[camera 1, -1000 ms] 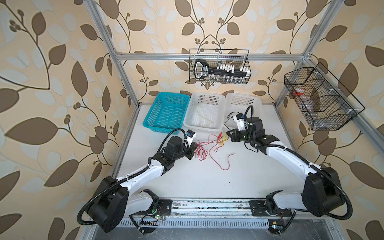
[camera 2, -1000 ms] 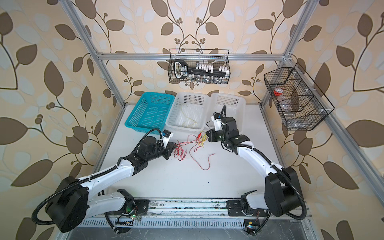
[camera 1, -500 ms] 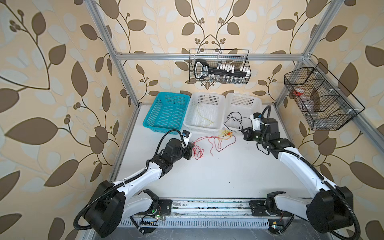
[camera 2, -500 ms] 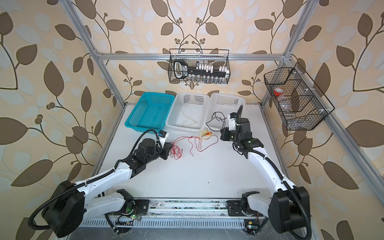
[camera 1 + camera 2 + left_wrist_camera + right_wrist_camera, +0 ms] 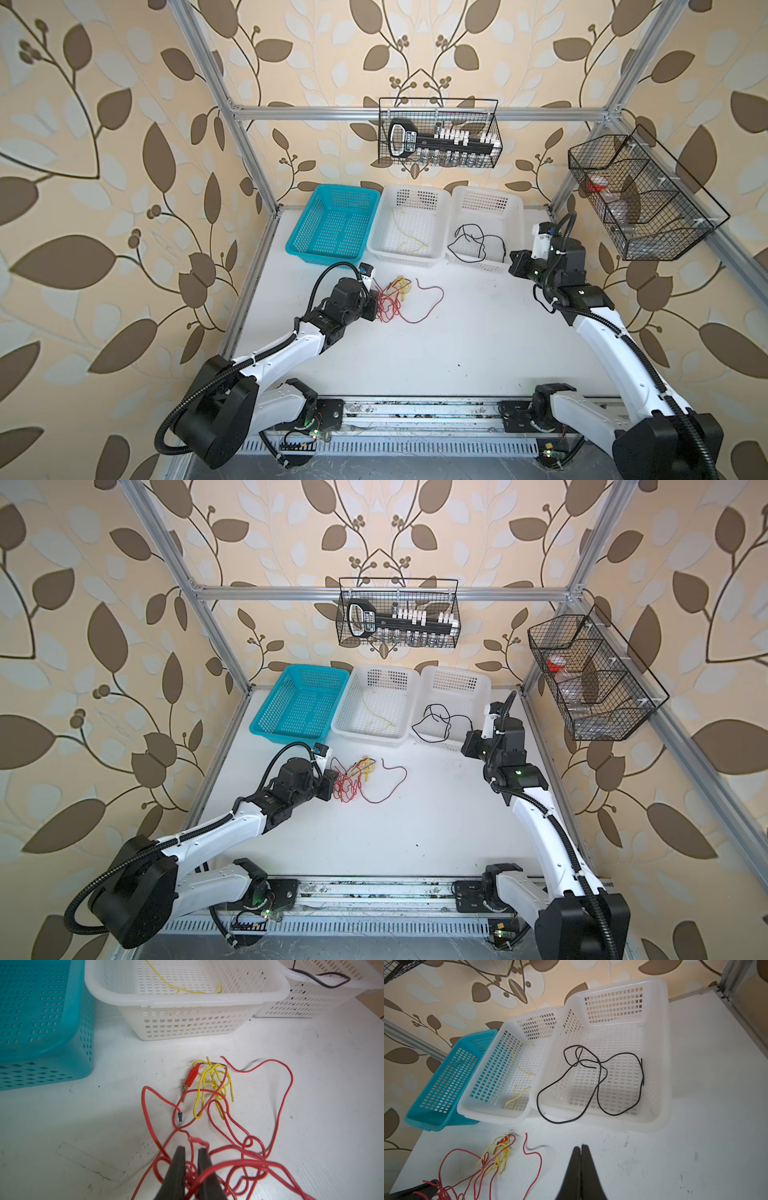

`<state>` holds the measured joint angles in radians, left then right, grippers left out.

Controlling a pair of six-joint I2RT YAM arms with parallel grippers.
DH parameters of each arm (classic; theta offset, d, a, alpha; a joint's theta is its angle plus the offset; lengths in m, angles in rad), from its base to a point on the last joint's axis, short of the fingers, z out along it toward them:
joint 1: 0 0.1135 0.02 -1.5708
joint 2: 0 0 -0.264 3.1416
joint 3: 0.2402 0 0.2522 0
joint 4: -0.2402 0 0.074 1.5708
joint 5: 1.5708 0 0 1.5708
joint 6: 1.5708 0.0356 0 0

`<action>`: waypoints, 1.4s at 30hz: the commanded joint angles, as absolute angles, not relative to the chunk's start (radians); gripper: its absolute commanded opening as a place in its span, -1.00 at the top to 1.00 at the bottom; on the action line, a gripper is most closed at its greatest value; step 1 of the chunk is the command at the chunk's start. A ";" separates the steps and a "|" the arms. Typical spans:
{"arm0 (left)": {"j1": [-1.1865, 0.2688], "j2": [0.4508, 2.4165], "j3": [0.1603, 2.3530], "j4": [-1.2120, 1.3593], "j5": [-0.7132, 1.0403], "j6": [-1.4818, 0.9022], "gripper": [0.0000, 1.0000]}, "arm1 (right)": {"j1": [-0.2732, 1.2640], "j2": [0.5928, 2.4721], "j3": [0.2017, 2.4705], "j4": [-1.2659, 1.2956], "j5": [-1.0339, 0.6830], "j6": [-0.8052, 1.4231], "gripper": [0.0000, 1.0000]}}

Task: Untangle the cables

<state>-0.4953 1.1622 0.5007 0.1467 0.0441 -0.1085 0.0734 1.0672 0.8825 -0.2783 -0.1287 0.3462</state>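
left tool (image 5: 191, 1148) pinching thin curly red wires (image 5: 199, 1139), right tool (image 5: 581, 1146) pressed together, empty, thin black wire (image 5: 642, 1072) ahead in white perforated plastic basket (image 5: 612, 1125)

Red cables (image 5: 388, 308): thin strands in knotted loops on the worktop (image 5: 457, 353), one strand pinched in the left tool (image 5: 191, 1148). Yellow cable (image 5: 216, 1082) bunched among them. Second yellow cable (image 5: 514, 1057) lies loose in the middle basket (image 5: 488, 1115). Black cable (image 5: 600, 1067) coiled in the right basket (image 5: 612, 1124), one loop over the rim.
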 commanded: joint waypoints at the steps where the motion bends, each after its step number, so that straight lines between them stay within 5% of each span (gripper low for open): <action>1: -0.483 1.159 0.509 0.215 0.106 -0.118 1.00 | 0.182 1.104 0.913 -0.267 -0.156 0.297 1.00; 14: -0.483 1.137 0.495 0.247 0.142 -0.115 1.00 | 0.544 1.476 0.991 -0.121 -0.166 0.294 0.59; 27: -0.483 1.123 0.485 0.205 -0.033 -0.310 1.00 | 0.637 1.768 1.111 -0.049 -0.183 0.372 0.12; 42: -0.483 1.127 0.454 0.196 -0.123 -0.403 1.00 | 0.664 1.926 1.332 -0.144 -0.070 0.120 -0.05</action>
<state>-0.4953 1.1454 0.4618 0.1829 -0.0895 -0.3775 0.6571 1.8896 1.2839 -0.0887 -0.1017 0.2363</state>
